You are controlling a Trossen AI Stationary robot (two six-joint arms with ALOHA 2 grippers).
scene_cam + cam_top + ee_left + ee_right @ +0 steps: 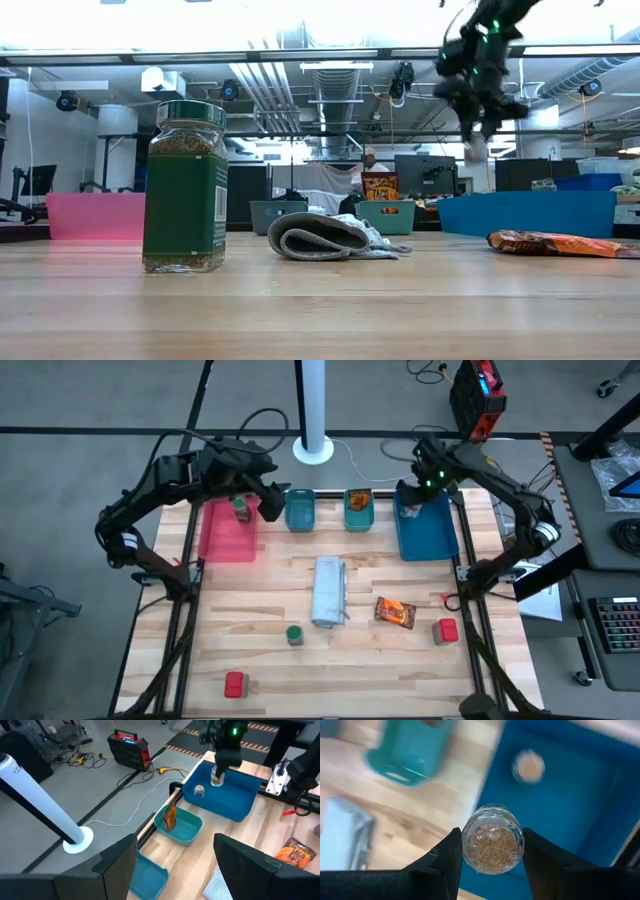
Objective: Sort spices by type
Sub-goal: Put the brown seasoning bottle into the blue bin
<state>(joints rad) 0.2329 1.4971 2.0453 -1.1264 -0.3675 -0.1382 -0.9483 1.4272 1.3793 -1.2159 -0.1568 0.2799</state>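
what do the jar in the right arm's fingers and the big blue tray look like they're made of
The jar, held in the right gripper above the tray, looks like clear glass or hard plastic: its tan contents show through and the rim glints. Which of the two is unclear. The blue tray looks like moulded plastic: uniform colour, smooth, slightly glossy walls.

pale planked wood table (380, 660), glossy clear jar (492, 845), smooth blue plastic tray (440, 540)

Pink tray (228, 538), blue tray (430, 538), green-lidded jar (186, 188), red box (234, 684).
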